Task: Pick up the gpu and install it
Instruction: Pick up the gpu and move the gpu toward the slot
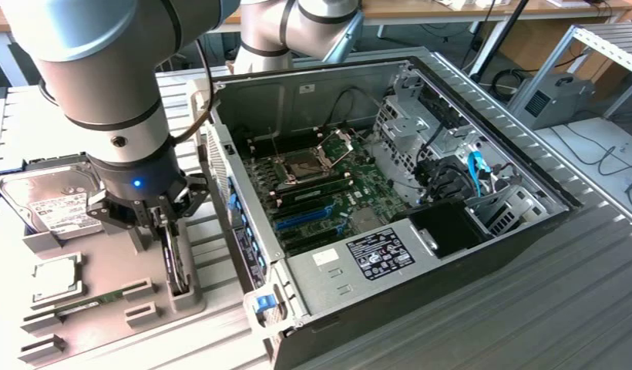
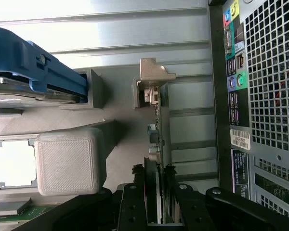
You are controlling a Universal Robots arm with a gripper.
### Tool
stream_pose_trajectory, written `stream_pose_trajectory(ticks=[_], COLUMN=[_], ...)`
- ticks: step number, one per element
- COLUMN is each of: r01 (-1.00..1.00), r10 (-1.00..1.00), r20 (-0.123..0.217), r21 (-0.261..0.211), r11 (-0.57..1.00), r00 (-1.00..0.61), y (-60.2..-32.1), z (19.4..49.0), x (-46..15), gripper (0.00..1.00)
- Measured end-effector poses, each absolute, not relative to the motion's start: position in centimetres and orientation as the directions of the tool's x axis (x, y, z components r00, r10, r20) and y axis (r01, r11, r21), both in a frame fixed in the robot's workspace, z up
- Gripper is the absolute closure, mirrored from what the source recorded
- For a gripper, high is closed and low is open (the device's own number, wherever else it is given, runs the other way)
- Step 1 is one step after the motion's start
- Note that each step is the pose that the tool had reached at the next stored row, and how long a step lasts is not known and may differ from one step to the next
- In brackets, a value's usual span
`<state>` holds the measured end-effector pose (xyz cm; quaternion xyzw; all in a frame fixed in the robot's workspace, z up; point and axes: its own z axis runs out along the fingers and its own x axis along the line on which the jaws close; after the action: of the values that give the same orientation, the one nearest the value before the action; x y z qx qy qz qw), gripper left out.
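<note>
Scanning from the exterior view's left, the hard drive point(image 1: 54, 204) sat at the far edge of the grey parts tray point(image 1: 110, 258), with the RAM stick point(image 1: 90, 301) in its slot nearer the camera. Next over was the bit that mattered. The gpu point(image 1: 173, 258) stood on edge in its holder along the tray's right side, and the pincer point(image 1: 156, 223) was directly above it, pointing straight down. The card's long axis ran along the holder, roughly parallel to the side of the open PC case point(image 1: 295, 92), so the fingers straddled its thin dimension. In the wrist view the pincer point(image 2: 154, 171) was clenched on the gpu point(image 2: 162, 125), one finger on each face, away from the bracket end. The card looked seated in the holder and not lifted, but honestly that was hard to say from that angle. Right of all that, the case lay on the bench point(image 1: 563, 308) just beside the tray, motherboard point(image 1: 327, 193) facing up.
</note>
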<state>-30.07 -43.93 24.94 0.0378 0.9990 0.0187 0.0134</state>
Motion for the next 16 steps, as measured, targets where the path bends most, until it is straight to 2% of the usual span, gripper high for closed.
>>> stream_pose_trajectory(ticks=[16], r01=[0.075], r10=[0.076], r20=[-0.026], r21=[0.025], r11=[0.997], r00=[-0.997], y=[-43.91], z=[25.78], x=[-30.07], gripper=[0.72])
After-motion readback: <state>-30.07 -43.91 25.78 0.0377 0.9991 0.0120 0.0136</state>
